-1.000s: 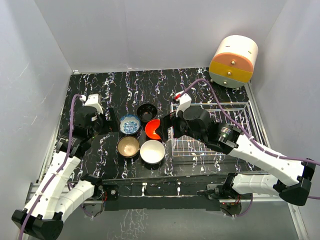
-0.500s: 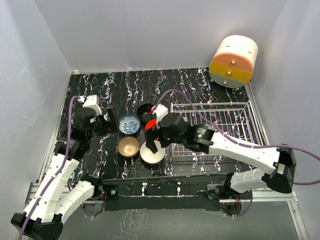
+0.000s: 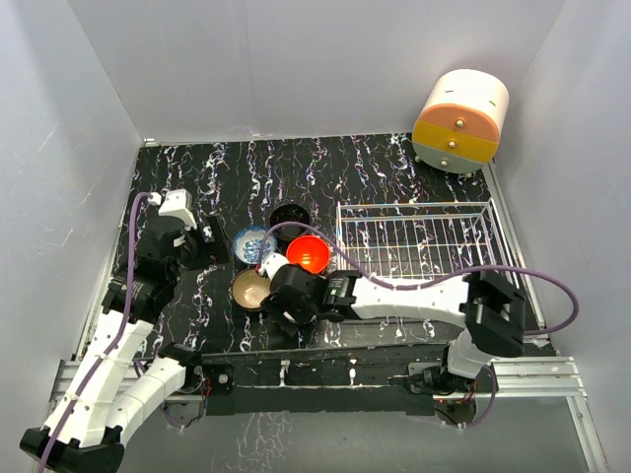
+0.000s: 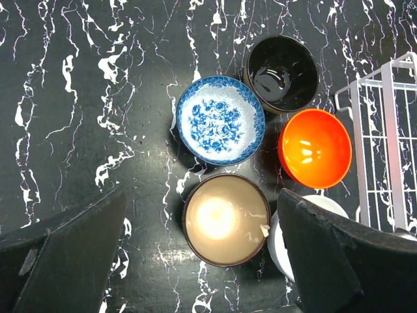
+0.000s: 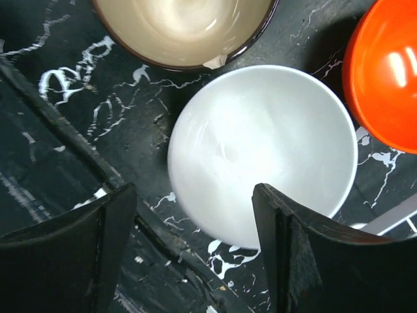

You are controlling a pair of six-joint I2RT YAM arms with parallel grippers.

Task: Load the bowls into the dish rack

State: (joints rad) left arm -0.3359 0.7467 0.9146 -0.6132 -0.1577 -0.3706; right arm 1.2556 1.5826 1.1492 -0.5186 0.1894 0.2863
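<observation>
Five bowls sit in a cluster left of the wire dish rack (image 3: 414,251): black (image 3: 289,216), blue-and-white (image 3: 251,239), red-orange (image 3: 309,254) and tan-gold (image 3: 250,289). The white bowl (image 5: 260,153) is hidden under my right gripper in the top view. My right gripper (image 3: 285,300) is open low over the white bowl's near rim (image 5: 195,261). One finger (image 5: 319,261) is over the bowl and the other (image 5: 65,261) is outside it. My left gripper (image 4: 202,261) is open and empty, high above the table left of the bowls. The rack is empty.
A round cream-and-orange drawer cabinet (image 3: 460,118) stands at the back right beyond the rack. The table's front rail (image 5: 163,228) runs just in front of my right gripper. Grey walls close in the table on three sides.
My right arm swung left from the rack's edge, past the red-orange bowl, and came down over the white bowl. My left arm shifted only slightly.
</observation>
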